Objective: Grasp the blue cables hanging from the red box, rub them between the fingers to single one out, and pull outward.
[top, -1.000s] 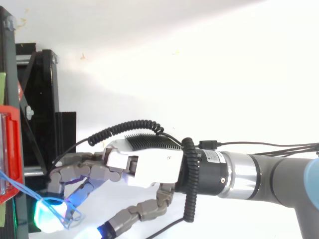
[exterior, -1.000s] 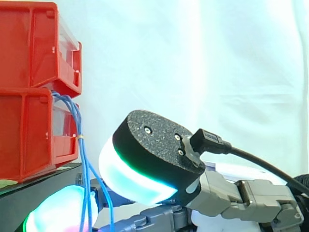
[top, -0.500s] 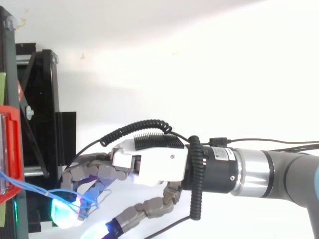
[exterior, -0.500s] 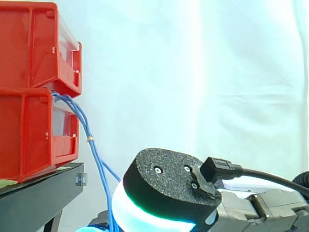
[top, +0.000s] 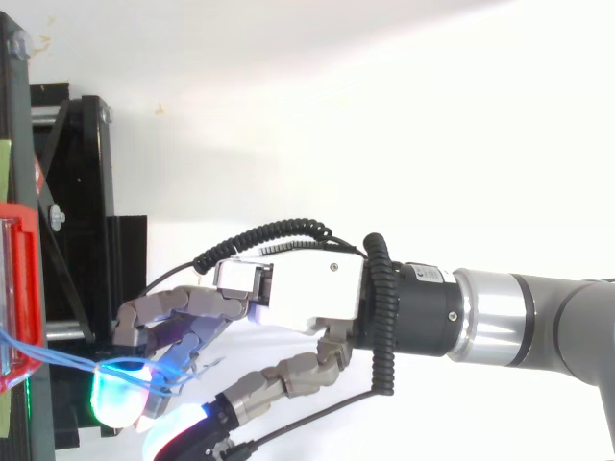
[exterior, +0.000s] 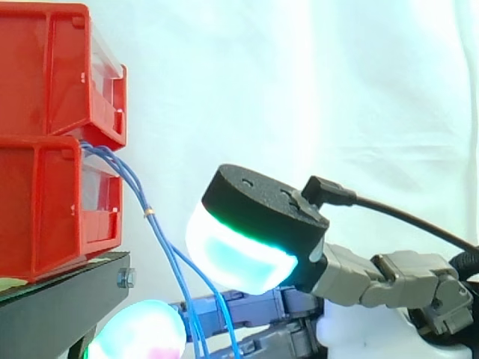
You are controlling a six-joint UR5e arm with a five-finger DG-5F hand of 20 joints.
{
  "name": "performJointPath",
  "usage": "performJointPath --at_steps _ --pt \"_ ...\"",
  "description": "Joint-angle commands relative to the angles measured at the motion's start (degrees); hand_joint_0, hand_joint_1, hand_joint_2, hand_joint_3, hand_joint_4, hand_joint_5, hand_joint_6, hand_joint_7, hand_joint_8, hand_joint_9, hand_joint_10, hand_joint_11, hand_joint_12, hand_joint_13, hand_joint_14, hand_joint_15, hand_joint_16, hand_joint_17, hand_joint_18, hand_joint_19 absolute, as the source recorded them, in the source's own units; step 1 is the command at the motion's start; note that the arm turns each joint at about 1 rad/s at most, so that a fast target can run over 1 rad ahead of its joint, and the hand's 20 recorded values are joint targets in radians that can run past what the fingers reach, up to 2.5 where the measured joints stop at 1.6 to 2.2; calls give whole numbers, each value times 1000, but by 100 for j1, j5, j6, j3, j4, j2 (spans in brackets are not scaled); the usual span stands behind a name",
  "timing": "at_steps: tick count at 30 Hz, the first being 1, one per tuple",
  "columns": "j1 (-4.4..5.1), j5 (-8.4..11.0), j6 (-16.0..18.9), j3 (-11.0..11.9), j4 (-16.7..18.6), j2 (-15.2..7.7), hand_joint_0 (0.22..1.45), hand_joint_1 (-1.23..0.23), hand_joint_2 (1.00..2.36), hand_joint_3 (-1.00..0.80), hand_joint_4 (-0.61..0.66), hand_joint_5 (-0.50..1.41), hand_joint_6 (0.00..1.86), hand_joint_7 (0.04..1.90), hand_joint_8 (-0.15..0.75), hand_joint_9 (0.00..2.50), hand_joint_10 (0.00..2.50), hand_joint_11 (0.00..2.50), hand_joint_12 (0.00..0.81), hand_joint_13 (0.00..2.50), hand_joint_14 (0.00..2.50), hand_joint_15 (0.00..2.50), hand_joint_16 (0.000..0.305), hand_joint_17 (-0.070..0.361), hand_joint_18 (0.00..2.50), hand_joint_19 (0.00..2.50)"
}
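Several thin blue cables [exterior: 166, 247] come out of the lower red bin [exterior: 45, 209] and slant down to the right, bound by a small yellow tie [exterior: 150, 213]. From above, the blue cables [top: 58, 353] run from the bin's front edge [top: 19, 288] to my hand [top: 307, 298]. The hand reaches in from the right, just off the stand's front. Its fingers [top: 168, 322] curl beside the cables, which hang loose by a glowing fingertip [top: 120, 396]. In the side view a thick cyan-white pad [exterior: 243, 250] sits right of the cables and another glowing fingertip [exterior: 142, 333] lies below them.
An upper red bin [exterior: 52, 67] is stacked on the lower one, both on a black stand [exterior: 60, 292] at the left. The stand's frame [top: 72, 192] fills the left edge from above. A white curtain hangs behind, and white floor lies to the right.
The hand has drawn away from the bins to the right. The cables, which hung nearly straight down, now slant outward. The big pad has risen in the side view.
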Motion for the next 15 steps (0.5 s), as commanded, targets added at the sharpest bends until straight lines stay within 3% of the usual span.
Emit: performJointPath --at_steps 1,9,15 --pt "-3 -10 -28 39 -12 35 573 -673 1006 -423 188 -57 511 1316 234 824 13 408 336 518 12 295 48 108 276 189" --pt "-11 25 -327 48 -100 211 573 -672 1007 -421 192 -57 512 1314 237 823 15 407 333 522 12 301 48 109 285 200" --pt "-20 34 -336 48 -100 211 575 -673 1006 -420 195 -57 516 1317 234 824 13 397 334 525 14 300 48 108 294 199"
